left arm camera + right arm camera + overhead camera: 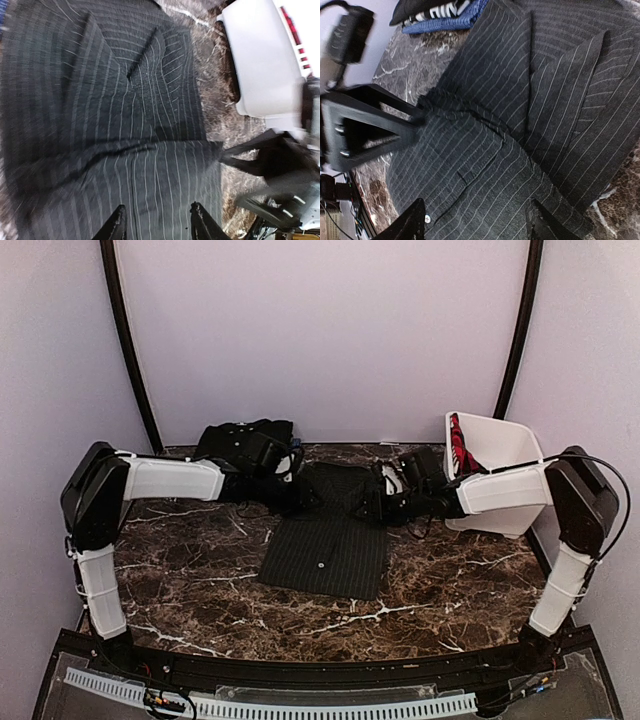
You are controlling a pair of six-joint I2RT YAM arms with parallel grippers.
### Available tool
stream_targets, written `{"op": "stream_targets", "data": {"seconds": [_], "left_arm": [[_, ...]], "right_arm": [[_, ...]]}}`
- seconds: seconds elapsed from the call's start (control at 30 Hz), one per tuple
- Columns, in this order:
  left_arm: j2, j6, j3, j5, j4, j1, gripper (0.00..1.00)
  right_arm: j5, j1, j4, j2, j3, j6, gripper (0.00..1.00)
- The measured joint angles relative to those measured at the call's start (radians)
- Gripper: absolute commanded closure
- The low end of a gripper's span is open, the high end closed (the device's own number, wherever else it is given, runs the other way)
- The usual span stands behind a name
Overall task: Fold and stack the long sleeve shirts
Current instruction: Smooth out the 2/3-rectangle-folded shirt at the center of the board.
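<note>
Left gripper (159,227) is hanging low over the pinstriped shirt (125,125) with its two fingers spread, and striped cloth is showing flat in the gap between them; it is pinching nothing that I can make out, though that view is blurred. Right gripper (480,225) is hovering over the same shirt from the other side, its fingers standing even wider apart, striped cloth lying in the gap and a pale button sitting just beside one finger. Seen from overhead, both arms are reaching in from the left and right edges and meeting at mid-frame; the shirt is lying at the centre of the dark marble table (190,580), its lower part squared off toward the bottom of the frame, its upper part bunching between the grippers. Along the top edge of the right wrist view, a black shirt with white lettering is sitting between the blue shirt and the plain black shirt (417,7). At the right of the overhead frame, the white basket (500,440) is holding something red and black (458,445).
</note>
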State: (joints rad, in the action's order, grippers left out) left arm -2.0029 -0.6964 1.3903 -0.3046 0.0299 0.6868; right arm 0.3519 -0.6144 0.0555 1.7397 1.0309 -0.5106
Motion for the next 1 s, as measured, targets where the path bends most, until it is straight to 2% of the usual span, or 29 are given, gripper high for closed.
{"op": "stream_targets", "data": {"seconds": [0.07,0.2,0.53,0.77,1.0], "left_arm": [[0.107,0.003,-0.078,0.008,0.010,-0.016,0.58],[0.280,0.014,-0.227,0.015,0.028,-0.051,0.58],[0.438,0.019,-0.588,0.032,0.092,-0.059,0.58],[0.533,0.004,-0.648,0.038,0.121,-0.059,0.58],[0.557,-0.021,-0.676,0.032,0.113,-0.051,0.60]], "right_arm": [[0.023,0.000,0.000,0.039,-0.003,-0.039,0.54],[0.023,0.000,0.001,0.090,-0.006,-0.085,0.58],[-0.101,0.000,-0.013,0.185,0.048,-0.124,0.62],[-0.158,0.000,-0.091,0.195,0.091,-0.112,0.62],[-0.272,-0.045,-0.223,-0.036,0.079,-0.093,0.61]]}}
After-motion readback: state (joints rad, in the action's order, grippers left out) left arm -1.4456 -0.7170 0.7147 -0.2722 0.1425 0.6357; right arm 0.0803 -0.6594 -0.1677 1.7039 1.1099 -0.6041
